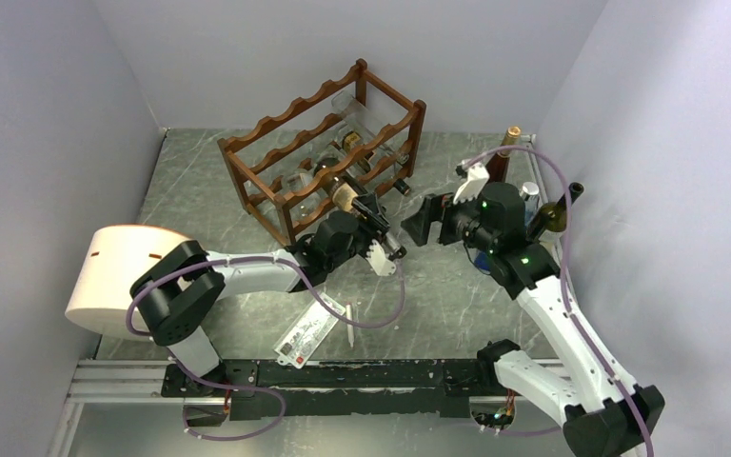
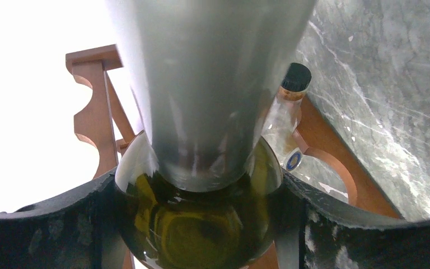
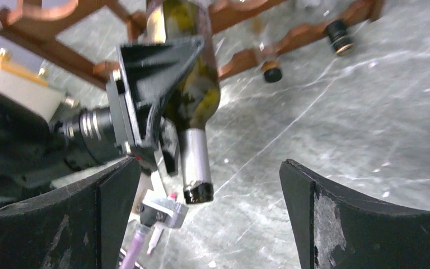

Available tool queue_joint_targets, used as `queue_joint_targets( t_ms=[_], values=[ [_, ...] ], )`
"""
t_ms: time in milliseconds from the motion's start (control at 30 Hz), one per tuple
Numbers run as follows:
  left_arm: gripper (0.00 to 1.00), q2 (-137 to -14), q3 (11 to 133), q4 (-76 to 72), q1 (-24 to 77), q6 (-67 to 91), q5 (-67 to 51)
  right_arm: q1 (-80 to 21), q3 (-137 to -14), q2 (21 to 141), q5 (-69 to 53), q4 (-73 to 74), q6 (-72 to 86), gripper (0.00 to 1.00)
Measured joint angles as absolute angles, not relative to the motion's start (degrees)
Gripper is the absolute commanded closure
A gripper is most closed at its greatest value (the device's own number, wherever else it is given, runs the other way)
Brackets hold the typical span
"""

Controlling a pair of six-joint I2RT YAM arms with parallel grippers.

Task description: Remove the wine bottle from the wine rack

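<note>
**Left claw pinches the wine bottle at the front of the rack**

The wine bottle (image 3: 200,98) is of dark green glass, with a silver foil on the neck and a black tip. It lies tilted, the neck pointing away from the wine rack (image 1: 295,103) and down toward the bench (image 1: 457,305). Its thick end is still inside the rack, behind the front rails. Whether it rests on a rail there, I cannot tell.

The left claw (image 1: 378,240) is pinching this bottle. Its two black fingers (image 2: 45,230) press on both sides of the glass, at the shoulder where the body becomes the neck. In the left wrist view the foil neck runs over the camera and the green shoulder fills the gap between the fingers.

The right claw (image 1: 435,211) is spread wide and holds nothing. It hangs just beside the bottle's tip and faces it, not touching.

Inside the rack lie smaller bottles. One of them is a clear bottle with a black cap (image 2: 292,95), beside the green one. A few bottles (image 1: 511,148) stand upright near the right wall. A white cylinder (image 1: 119,276) sits at the left edge of the bench, and a printed card (image 1: 306,335) lies near the arm bases.
</note>
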State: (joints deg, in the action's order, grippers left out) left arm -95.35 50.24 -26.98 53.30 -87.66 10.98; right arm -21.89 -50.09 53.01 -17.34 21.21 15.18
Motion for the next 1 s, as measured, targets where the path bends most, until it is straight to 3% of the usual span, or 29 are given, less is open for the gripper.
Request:
queue_joint_targets(
  t_ms=[333,700,1000],
  values=[
    [0.81,-94.7,50.2,-25.6,60.0,-85.0,14.1,-21.7,-60.6,46.5,-3.6,27.7,13.2,0.00],
    [0.82,-92.0,51.0,-23.0,71.5,-78.5,17.2,-21.7,-62.7,43.9,1.5,31.1,10.7,0.00],
    [0.81,-87.4,58.0,-18.0,77.9,-63.1,16.3,-21.7,-63.8,40.9,3.8,33.6,9.8,0.00]
  ],
)
